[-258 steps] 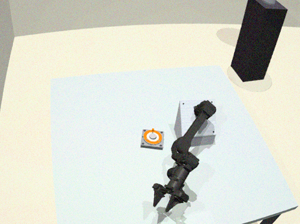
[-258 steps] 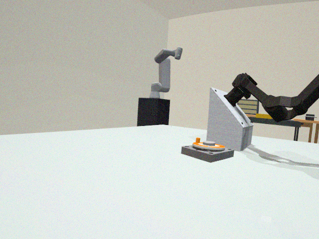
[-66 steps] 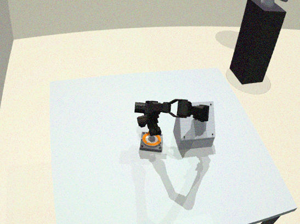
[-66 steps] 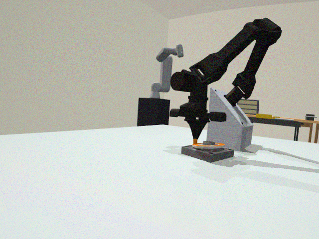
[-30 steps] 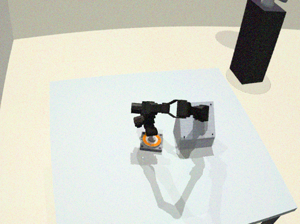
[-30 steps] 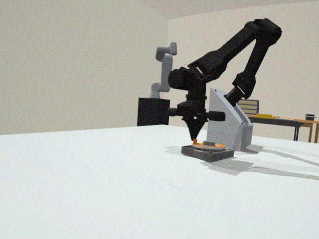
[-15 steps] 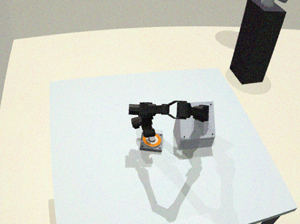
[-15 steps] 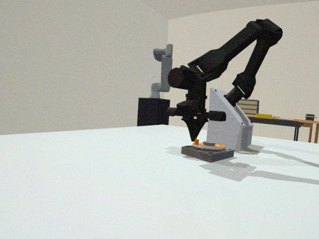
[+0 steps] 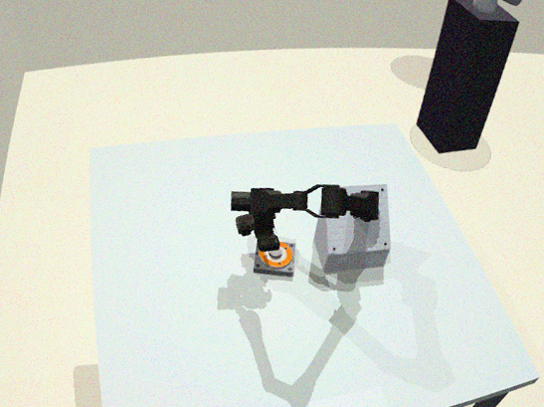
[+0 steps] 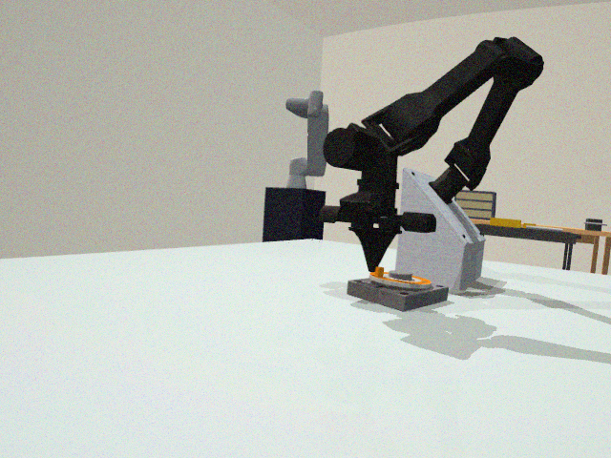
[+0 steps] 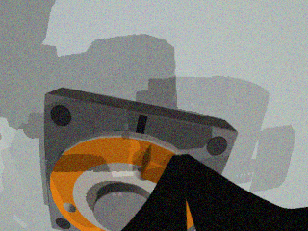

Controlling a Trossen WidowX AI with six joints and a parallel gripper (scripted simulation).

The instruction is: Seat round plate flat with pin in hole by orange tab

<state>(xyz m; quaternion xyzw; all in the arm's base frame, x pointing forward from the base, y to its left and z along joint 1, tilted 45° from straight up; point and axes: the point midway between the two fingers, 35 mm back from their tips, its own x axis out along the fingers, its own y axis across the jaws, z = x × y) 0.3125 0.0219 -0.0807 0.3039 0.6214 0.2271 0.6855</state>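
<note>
The gripper (image 10: 374, 266) is closed to a single point with nothing held, so that it can serve as a pushing tip. It is set just beside the orange tab (image 10: 378, 271) at the plate's far-left rim, seemingly to nudge the plate (image 10: 402, 280) round the post (image 10: 402, 274). Below the tip, the plate is seen riding slightly tilted on the grey base (image 10: 394, 293). The pin cannot be made out in any view. Behind the base, the arm's wedge-shaped mount (image 10: 436, 237) is placed.
</note>
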